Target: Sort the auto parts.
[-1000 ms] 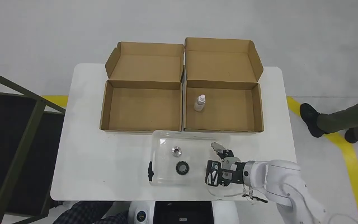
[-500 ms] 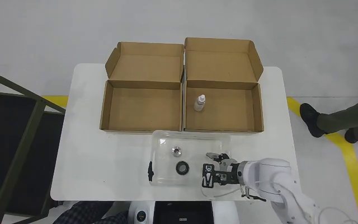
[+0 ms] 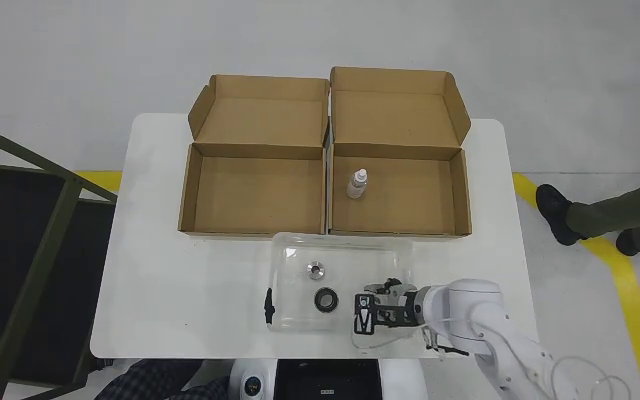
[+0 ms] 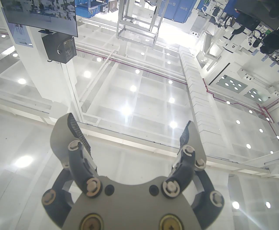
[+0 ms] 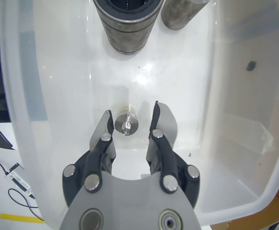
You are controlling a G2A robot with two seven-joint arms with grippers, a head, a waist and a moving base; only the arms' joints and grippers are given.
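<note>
- Two ribbed fingers of your right gripper (image 5: 131, 112) stand partly open inside the clear bin (image 5: 218, 71) and hold nothing; the small silver part (image 5: 126, 126) sits on the bin floor between them
- One finger pad (image 5: 109, 123) is just beside the part, perhaps touching it, while the other pad (image 5: 154, 117) stands apart, so the part lies off-centre in the gap; you should expect a closing grip to nudge it sideways before both pads bear on it
- Its round end face, with a small stud, looks back at the wrist camera, so I judge that its axis runs along the fingers rather than across them, and the pads would meet its curved flank
- Beyond the fingertips you see a dark linear bearing (image 5: 128, 26) and a grey cylinder (image 5: 181, 13), both well apart from the part and out of the fingers' closing path
- From the top view the gripper body covers the small part, so you must judge the fit from the right wrist view; the top view gives you the goals instead, namely the left cardboard box (image 3: 255, 195) and the right cardboard box (image 3: 420, 200), both beyond the bin, the right one holding a white bottle (image 3: 357, 183)
- Your left gripper (image 4: 130, 128) is spread wide, grips nothing and points at the ceiling, so the right arm is plainly the nearer one
</note>
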